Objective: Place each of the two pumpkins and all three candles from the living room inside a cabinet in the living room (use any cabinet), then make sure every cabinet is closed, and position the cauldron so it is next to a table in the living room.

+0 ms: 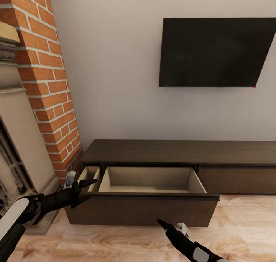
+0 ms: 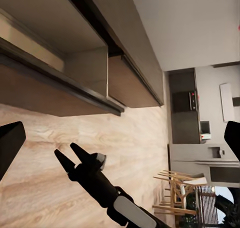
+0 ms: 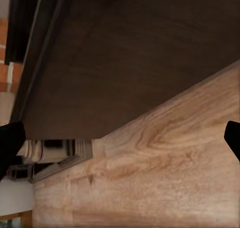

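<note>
The long dark-brown cabinet (image 1: 180,151) stands against the wall with a wide drawer (image 1: 153,196) pulled out. Its pale beige inside looks bare, and a narrow beige compartment (image 1: 90,174) lies open beside it. My left gripper (image 1: 86,190) is open at the drawer's left front corner, with nothing between its fingers. My right gripper (image 1: 163,223) is open low in front of the drawer front (image 3: 125,53), just above the floor; it also shows in the left wrist view (image 2: 70,155). The pumpkins, candles, cauldron and table are out of view.
A red brick chimney (image 1: 50,82) and a stone fireplace surround (image 1: 19,139) rise close on the left of the cabinet. A black TV (image 1: 214,51) hangs on the wall above. Pale wood floor (image 1: 237,231) spreads in front. Wooden chairs (image 2: 175,188) stand far off.
</note>
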